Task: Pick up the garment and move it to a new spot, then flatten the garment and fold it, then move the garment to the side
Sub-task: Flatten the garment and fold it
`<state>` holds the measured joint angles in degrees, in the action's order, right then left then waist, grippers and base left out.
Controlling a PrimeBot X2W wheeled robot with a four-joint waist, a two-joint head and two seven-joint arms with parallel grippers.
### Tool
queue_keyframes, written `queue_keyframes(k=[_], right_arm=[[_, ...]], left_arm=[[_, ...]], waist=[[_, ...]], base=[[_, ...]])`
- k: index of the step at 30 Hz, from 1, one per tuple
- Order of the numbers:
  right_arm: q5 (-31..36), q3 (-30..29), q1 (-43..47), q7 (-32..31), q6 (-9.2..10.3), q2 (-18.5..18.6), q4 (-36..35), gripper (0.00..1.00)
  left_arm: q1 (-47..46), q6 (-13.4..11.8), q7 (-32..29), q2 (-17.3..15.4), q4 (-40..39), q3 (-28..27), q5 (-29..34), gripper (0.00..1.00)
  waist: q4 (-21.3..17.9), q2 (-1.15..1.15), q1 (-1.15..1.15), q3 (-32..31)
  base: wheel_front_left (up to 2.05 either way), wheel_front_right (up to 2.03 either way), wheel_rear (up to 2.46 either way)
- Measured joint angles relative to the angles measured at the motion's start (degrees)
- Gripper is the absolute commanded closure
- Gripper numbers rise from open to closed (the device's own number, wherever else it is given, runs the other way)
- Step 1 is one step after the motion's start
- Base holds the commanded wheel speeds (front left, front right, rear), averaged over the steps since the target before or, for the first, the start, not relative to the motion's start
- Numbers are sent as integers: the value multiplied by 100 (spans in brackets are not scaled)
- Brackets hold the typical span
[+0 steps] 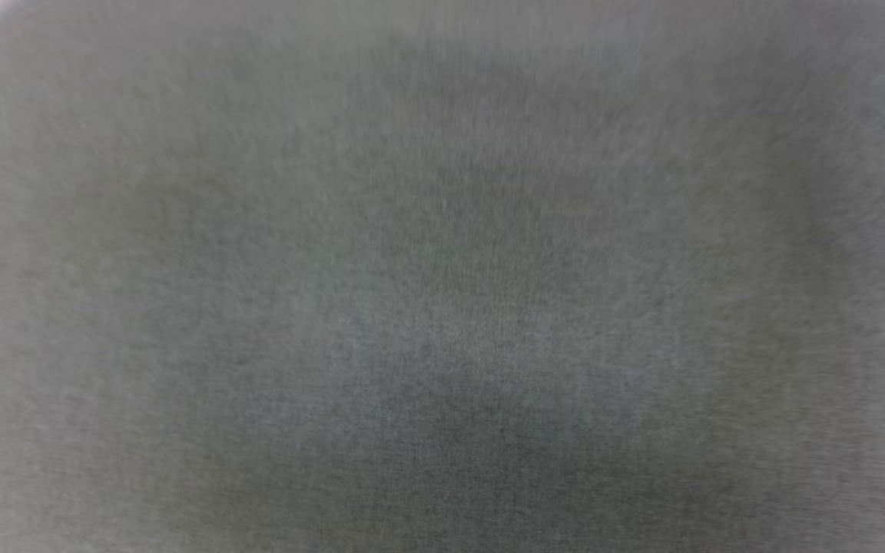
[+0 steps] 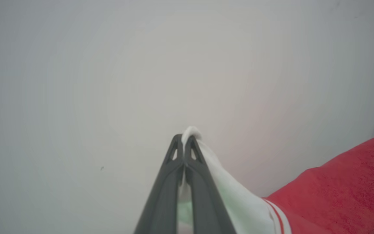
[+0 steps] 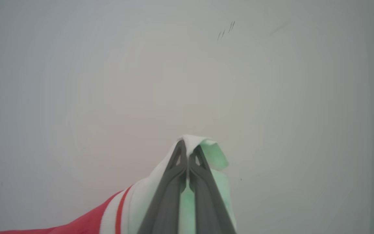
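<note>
In the left wrist view my left gripper (image 2: 184,139) is shut on a pinch of white sleeve cloth of the garment (image 2: 336,191). The white sleeve, with its red stripes, runs down to the right into the red body. In the right wrist view my right gripper (image 3: 188,147) is shut on another white fold of the garment (image 3: 140,201). That fold looks pale green on its inner side, and a red stripe and red cloth trail off to the lower left. The lettering is hidden.
Behind both grippers lies a plain pale grey-white surface (image 2: 109,81), with a few small dark marks (image 3: 226,31) in the right wrist view. The head view gives a blurred grey textured surface (image 1: 442,276); I cannot tell what it is.
</note>
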<state>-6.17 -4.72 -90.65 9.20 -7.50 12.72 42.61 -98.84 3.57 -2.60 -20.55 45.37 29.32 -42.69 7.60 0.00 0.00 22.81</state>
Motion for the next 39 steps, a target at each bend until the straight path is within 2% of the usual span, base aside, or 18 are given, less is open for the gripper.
queue_keyframes(k=[2, 5, 9, 11, 15, 21, 24, 28, 35, 39], right_arm=[[114, 48, -140, 342, 0, 82, 210, 100], [201, 203, -125, 495, 0, 180, 587, 100], [-156, 198, 222, 467, -1, 252, 1305, 100], [-608, 102, 376, 278, -1, 264, 1614, 100], [-1251, 160, 548, -149, -1, 288, 1805, 100], [-2337, 176, 992, -1340, -1, 382, 1785, 100], [-2682, 253, 1256, -2063, -1, 508, 1653, 100], [-3008, 561, 1781, -3170, 0, 721, 1289, 100], [-3701, 1089, 3301, -4446, 0, 1236, -191, 100], [-4070, 1236, 4409, -5180, -1, 1556, -1115, 100]], left_arm=[[-121, 74, 476, 70, 130, -25, 54, 100], [-98, 209, 840, 136, 421, -2, 34, 100], [402, 333, 890, 309, 890, 169, -107, 100], [664, 352, 812, 377, 1093, 257, -220, 100], [1036, 374, 436, 455, 1294, 372, -548, 100], [1591, 378, -342, 381, 1099, 609, -1140, 100], [1955, 378, -702, 288, 906, 749, -1363, 100], [2392, 380, -1065, 2, 609, 924, -1518, 100], [3491, 379, -1322, -620, -121, 1122, -1628, 100], [4365, 188, -1560, -1001, -888, 1181, -1796, 100]], waist=[[20, 0, 0, 278], [61, 0, 0, 668], [139, 0, 0, 1078], [201, 0, 0, 1205], [348, 0, 0, 1265], [442, 0, 0, 971], [446, 0, 0, 733], [427, 0, 0, 375], [368, 0, 0, -273], [316, 0, 0, -634]], base=[[0, 0, 0], [0, 0, 0], [0, 0, 0], [0, 0, 0], [0, 0, 0], [0, 0, 0], [0, 0, 0], [0, 0, 0], [0, 0, 0], [0, 0, 0]])
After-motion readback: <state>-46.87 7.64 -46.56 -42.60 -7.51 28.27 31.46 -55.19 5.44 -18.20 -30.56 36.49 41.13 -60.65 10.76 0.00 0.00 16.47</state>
